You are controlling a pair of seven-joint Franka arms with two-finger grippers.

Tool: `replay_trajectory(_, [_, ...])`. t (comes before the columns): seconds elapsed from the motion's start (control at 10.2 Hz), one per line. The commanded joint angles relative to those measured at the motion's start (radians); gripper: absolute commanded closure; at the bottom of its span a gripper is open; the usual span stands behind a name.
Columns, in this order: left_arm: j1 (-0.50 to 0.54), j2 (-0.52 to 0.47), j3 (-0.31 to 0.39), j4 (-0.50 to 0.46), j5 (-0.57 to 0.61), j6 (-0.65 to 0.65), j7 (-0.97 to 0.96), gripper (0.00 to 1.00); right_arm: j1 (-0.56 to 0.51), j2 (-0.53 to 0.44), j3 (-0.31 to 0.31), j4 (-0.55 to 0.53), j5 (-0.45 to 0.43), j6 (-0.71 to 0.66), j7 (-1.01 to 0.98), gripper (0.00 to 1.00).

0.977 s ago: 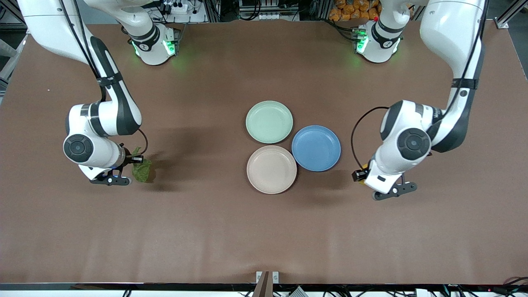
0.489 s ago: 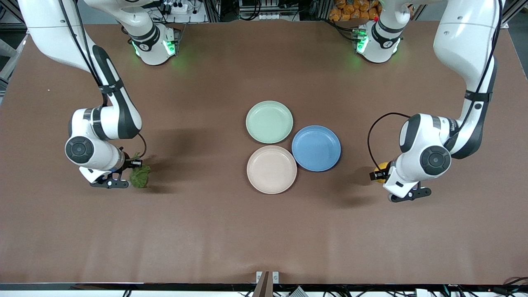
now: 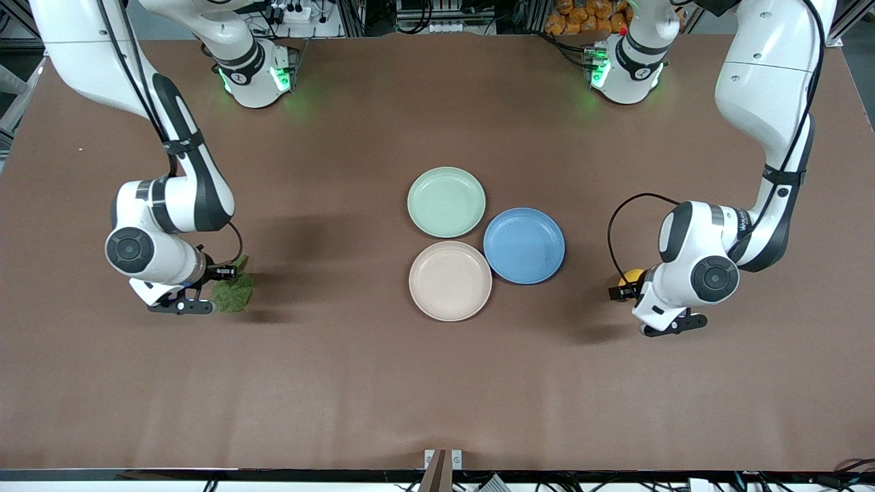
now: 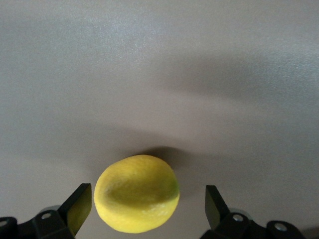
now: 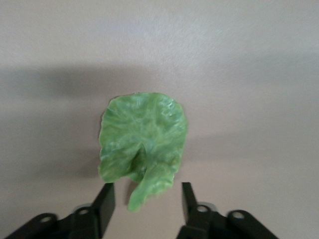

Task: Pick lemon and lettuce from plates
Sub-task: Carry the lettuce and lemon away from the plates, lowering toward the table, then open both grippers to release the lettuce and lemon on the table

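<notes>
A: Where does the small oval yellow lemon [image 4: 137, 193] lie, taking the round blue plate [image 3: 524, 245] as landmark?

B: On the bare brown table [image 3: 437, 383], well apart from the blue plate toward the left arm's end; in the front view the lemon [image 3: 631, 277] shows only as a sliver beside the arm. The left gripper [image 4: 148, 209] is low over it with fingers spread wide. One finger [image 4: 79, 205] stands just beside the rind; whether it touches cannot be told. The other is clear of it.

A: And the wrinkled green lettuce leaf [image 5: 143, 145]?

B: Flat on the table, well apart from the blue plate toward the right arm's end. The right gripper [image 5: 144, 204] is low over the table, fingers parted; the leaf's narrow end lies between the tips, which do not pinch it. In the front view, the leaf [image 3: 232, 292] lies just beside the gripper.

A: The task's plates?

B: The pale mint-green round plate [image 3: 446, 202] and the beige-cream round plate [image 3: 450, 280] both sit just beside the blue plate, the beige one nearer the front camera.
</notes>
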Motion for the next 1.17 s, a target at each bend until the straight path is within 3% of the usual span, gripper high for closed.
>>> replay_trajectory(0.0, [0.002, -0.038, -0.004, 0.012, 0.02, -0.013, -0.002, 0.0, 0.014, -0.057, 0.006, 0.12, 0.002, -0.195, 0.004, 0.0])
replay_trajectory(0.39, [0.063, -0.2, -0.009, -0.014, 0.012, -0.124, -0.046, 0.0, 0.04, -0.2, 0.007, 0.21, 0.002, -0.346, 0.001, 0.0])
replay_trajectory(0.59, [0.106, -0.341, -0.018, -0.145, -0.027, -0.125, -0.005, 0.0, 0.04, -0.29, 0.01, 0.21, 0.004, -0.369, 0.001, 0.0])
replay_trajectory(0.78, [0.128, -0.505, -0.016, -0.284, -0.087, -0.125, 0.043, 0.0, 0.025, -0.373, 0.007, 0.214, 0.12, -0.381, -0.008, 0.0])
replay_trajectory(1.08, [0.125, -0.698, -0.01, -0.463, -0.161, -0.122, 0.043, 0.0, 0.016, -0.422, 0.0, 0.314, 0.14, -0.476, -0.013, 0.0])
